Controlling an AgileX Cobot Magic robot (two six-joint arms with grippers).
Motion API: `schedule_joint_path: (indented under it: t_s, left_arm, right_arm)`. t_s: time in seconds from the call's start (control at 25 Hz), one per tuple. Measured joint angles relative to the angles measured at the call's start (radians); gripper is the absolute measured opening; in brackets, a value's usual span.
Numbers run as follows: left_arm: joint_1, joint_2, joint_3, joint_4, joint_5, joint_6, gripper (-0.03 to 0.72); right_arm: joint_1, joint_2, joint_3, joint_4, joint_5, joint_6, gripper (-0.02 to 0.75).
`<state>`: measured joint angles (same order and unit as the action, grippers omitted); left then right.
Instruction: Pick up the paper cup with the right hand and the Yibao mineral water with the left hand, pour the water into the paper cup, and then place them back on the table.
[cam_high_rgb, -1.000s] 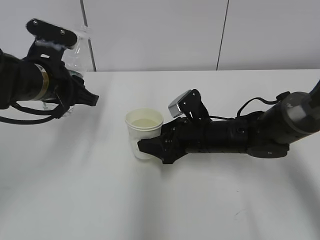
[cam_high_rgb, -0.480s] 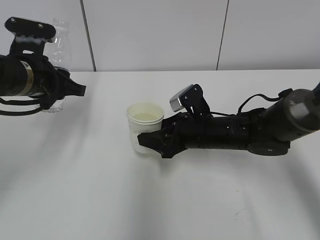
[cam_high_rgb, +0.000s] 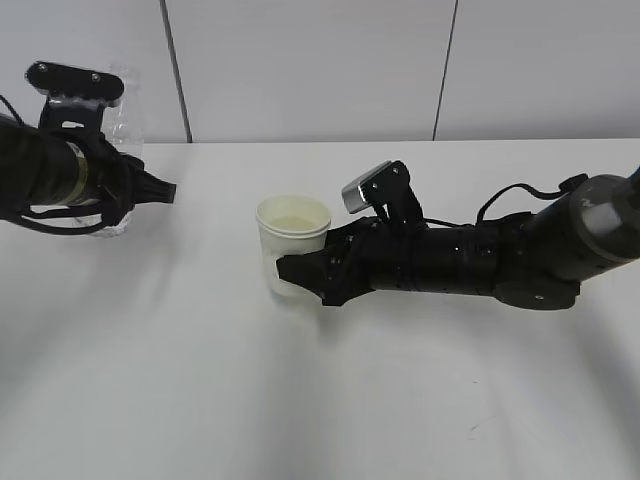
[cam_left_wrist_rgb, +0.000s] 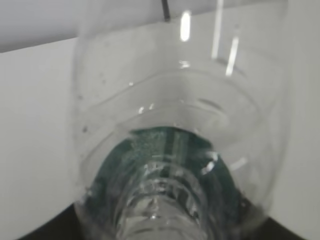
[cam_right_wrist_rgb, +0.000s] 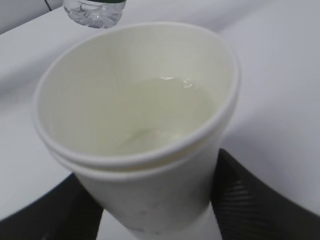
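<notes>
paper cup sits near the middle of the white table, off-white with a rolled rim and smooth cream inside, holding a shallow pool of clear water. right gripper fingers clasp its lower wall on both sides. clear ridged plastic bottle (dark green label) is upright at far left, clamped in the left gripper.

The exterior view looks down at a slant across the white bench toward the back wall. The left wrist view sits close against the bottle. The right wrist view looks closely into the paper cup, with the bottle's base at its top edge, so both wrist views share the bottle.
</notes>
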<state>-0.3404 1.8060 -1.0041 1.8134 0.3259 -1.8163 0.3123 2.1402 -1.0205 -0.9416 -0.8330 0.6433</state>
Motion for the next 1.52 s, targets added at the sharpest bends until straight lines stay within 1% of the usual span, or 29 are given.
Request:
schedule_joint_path:
  t_s: [0.2, 0.36, 0.64, 1.0, 1.12, 1.32, 1.52]
  left_arm:
    - [0.000, 0.057, -0.048, 0.000, 0.000, -0.025, 0.314]
    - [0.000, 0.098, -0.083, 0.000, 0.002, -0.034, 0.314]
    - [0.001, 0.119, -0.099, 0.000, 0.024, -0.040, 0.314]
    - [0.001, 0.119, -0.099, 0.000, 0.039, -0.041, 0.314]
    - [0.001, 0.119, -0.099, 0.000, 0.046, -0.041, 0.314]
    - [0.001, 0.119, -0.099, 0.000, 0.054, -0.042, 0.314]
    - [0.001, 0.119, -0.099, 0.000, 0.058, -0.042, 0.312]
  right_arm:
    - [-0.001, 0.000, 0.000, 0.052, 0.006, -0.006, 0.486]
    - [-0.007, 0.000, 0.000, 0.122, 0.018, -0.016, 0.486]
    - [-0.052, 0.000, 0.000, 0.213, 0.031, -0.047, 0.486]
    - [-0.173, 0.000, 0.000, 0.225, 0.035, -0.068, 0.486]
    - [-0.208, 0.000, 0.000, 0.230, 0.037, -0.101, 0.486]
    - [-0.230, 0.000, 0.000, 0.238, 0.053, -0.180, 0.486]
    - [-0.230, 0.000, 0.000, 0.288, 0.053, -0.246, 0.486]
